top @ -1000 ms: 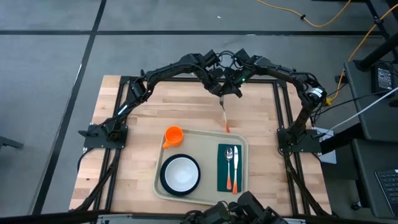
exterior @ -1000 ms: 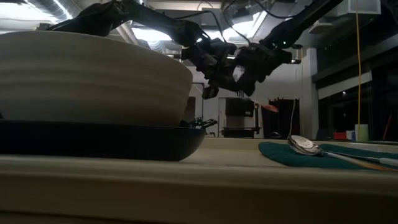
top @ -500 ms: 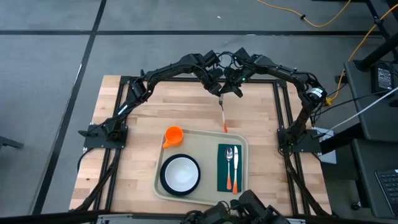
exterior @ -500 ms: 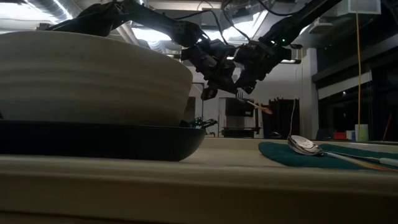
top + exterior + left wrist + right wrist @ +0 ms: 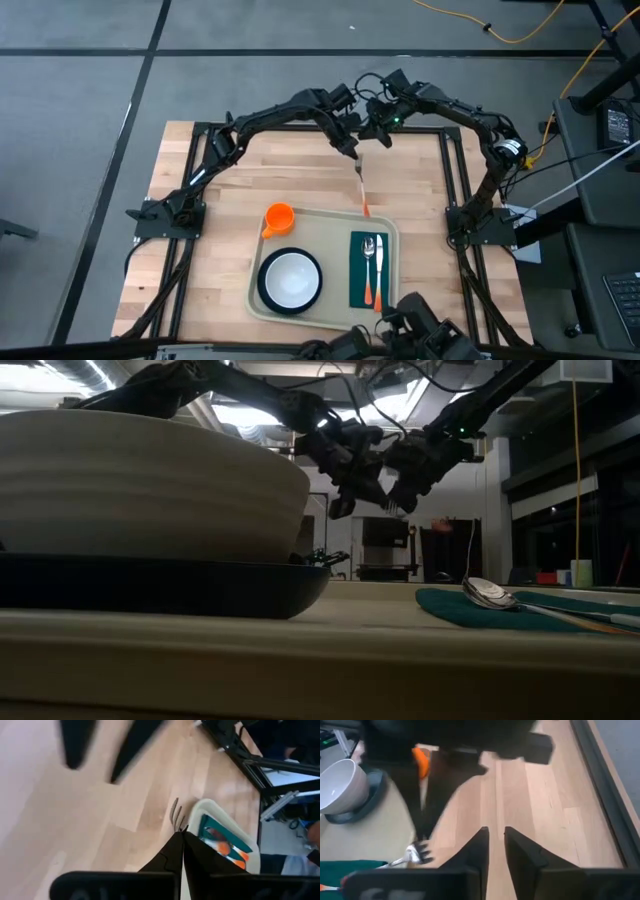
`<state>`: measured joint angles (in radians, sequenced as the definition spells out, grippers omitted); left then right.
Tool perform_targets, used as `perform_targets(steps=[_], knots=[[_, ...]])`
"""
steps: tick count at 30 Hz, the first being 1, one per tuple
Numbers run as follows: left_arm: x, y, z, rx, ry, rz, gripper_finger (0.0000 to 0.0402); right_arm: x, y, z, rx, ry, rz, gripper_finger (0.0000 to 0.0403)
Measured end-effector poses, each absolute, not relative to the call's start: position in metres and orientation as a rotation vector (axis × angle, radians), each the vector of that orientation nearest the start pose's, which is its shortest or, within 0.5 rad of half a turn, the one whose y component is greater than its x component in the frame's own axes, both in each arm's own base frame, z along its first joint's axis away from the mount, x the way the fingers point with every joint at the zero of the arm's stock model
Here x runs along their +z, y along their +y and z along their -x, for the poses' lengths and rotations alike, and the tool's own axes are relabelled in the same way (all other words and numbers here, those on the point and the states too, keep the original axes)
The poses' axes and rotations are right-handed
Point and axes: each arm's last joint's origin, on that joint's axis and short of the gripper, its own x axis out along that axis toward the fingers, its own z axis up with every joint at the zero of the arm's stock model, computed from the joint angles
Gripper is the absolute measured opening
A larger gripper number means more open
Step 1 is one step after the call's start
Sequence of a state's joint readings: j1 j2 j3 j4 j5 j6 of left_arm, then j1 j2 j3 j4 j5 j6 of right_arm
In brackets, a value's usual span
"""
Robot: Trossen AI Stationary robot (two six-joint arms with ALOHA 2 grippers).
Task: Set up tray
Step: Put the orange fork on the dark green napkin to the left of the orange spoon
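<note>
The fork (image 5: 361, 186) is pinched by its tines in the left gripper (image 5: 352, 152), handle hanging toward the tray (image 5: 325, 225) just below; right gripper (image 5: 377, 135) sits beside, narrowly parted, empty.

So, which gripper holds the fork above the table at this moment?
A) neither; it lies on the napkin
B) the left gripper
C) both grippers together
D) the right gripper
B: in the left wrist view the left gripper is shut on the fork, while the right gripper has its fingers apart with nothing between them.
</note>
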<state>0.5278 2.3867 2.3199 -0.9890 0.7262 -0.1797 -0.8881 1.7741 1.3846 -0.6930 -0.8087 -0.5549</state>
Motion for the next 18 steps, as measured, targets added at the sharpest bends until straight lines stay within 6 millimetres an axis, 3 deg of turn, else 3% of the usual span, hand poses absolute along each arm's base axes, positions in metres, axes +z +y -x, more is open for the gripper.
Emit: perform_targets(steps=[9, 18], knots=[[0.25, 0.238, -0.446, -0.093, 0.882, 0.784, 0.0002, 0.246, -0.275, -0.233, 0.134, 0.675, -0.346, 0.0119], [0.25, 0.238, -0.445, -0.103, 0.88, 0.784, 0.0002, 0.242, -0.266, -0.229, 0.208, 0.724, -0.318, 0.0214]])
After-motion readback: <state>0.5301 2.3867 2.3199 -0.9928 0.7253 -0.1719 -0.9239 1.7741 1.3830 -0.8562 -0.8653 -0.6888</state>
